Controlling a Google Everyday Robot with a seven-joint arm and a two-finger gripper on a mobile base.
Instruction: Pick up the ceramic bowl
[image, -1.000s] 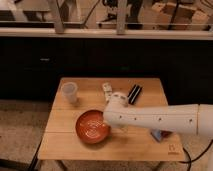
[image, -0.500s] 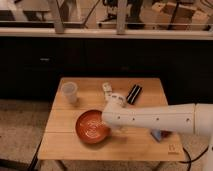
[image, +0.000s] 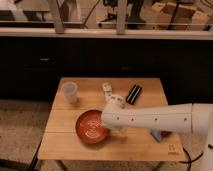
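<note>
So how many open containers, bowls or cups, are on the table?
2. The ceramic bowl sits front-centre on the table, the end effector at its right rim; the cup stands at the back-left corner. The arm may hide others.

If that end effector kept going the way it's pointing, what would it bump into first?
Probably the ceramic bowl: the end effector, at the end of the arm, appears to point down over the bowl's rim. The arm hides its tip, so depth is unsure; beneath lies the table.
</note>
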